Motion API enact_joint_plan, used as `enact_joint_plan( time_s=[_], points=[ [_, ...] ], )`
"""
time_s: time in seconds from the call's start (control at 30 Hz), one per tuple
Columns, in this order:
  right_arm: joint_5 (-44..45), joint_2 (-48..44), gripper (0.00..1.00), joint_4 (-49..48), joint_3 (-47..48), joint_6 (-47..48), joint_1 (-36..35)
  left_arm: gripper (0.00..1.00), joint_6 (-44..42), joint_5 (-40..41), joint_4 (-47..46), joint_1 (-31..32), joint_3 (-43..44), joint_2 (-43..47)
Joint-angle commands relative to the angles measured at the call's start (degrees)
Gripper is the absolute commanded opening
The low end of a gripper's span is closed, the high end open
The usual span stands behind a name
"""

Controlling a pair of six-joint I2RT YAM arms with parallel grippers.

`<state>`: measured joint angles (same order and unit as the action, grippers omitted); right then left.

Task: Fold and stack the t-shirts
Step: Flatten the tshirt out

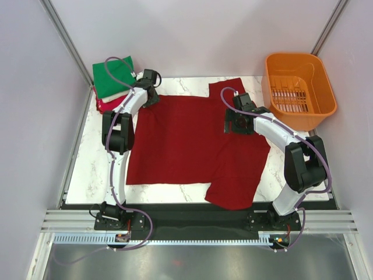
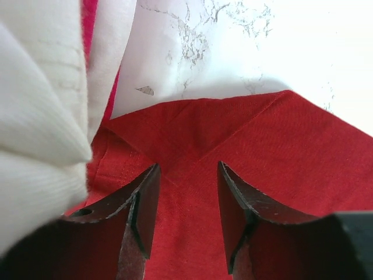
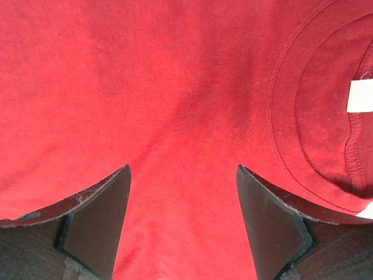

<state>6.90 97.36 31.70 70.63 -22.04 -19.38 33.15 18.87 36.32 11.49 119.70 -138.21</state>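
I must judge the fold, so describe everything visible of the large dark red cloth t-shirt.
The large dark red cloth t-shirt lies spread on the white marbled table, one sleeve overlapping the near edge. Its stitched collar holds a white label. The left gripper stands open over its far-left corner, the right gripper open beside the collar.

Blurred white t-shirt [image 2: 41, 116] beside the left hand [image 2: 188, 166]; neck label [image 3: 361, 96] half off the view's edge.
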Motion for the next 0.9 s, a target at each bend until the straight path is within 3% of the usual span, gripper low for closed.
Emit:
enact_joint_plan(
  time_s=[0.0, 0.47, 0.5, 0.73, 0.87],
  points=[
    [-0.6, 0.5, 0.81, -1.0, 0.8, 0.6, -0.1, 0.50, 1.9, 0.0, -1.0, -0.3, 1.7, -1.1],
    [-1.0, 1.6, 0.80, -1.6, 0.7, 0.5, -0.1, 0.52, 2.9, -0.2, -1.1, -0.2, -0.2, -1.1],
    [-1.0, 1.7, 0.80, -1.6, 0.6, 0.5, 0.0, 0.50, 2.9, -0.2, -1.1, -0.2, -0.2, -1.1],
    [-0.7, 1.7, 0.80, -1.6, 0.6, 0.6, -0.1, 0.08, 2.6, -0.3, -1.2, -0.2, 0.6, -2.0],
    [-0.7, 1.9, 0.80, -1.6, 0.6, 0.5, -0.1, 0.02, 2.4, -0.2, -1.2, -0.3, 0.5, -2.0]
  ],
)
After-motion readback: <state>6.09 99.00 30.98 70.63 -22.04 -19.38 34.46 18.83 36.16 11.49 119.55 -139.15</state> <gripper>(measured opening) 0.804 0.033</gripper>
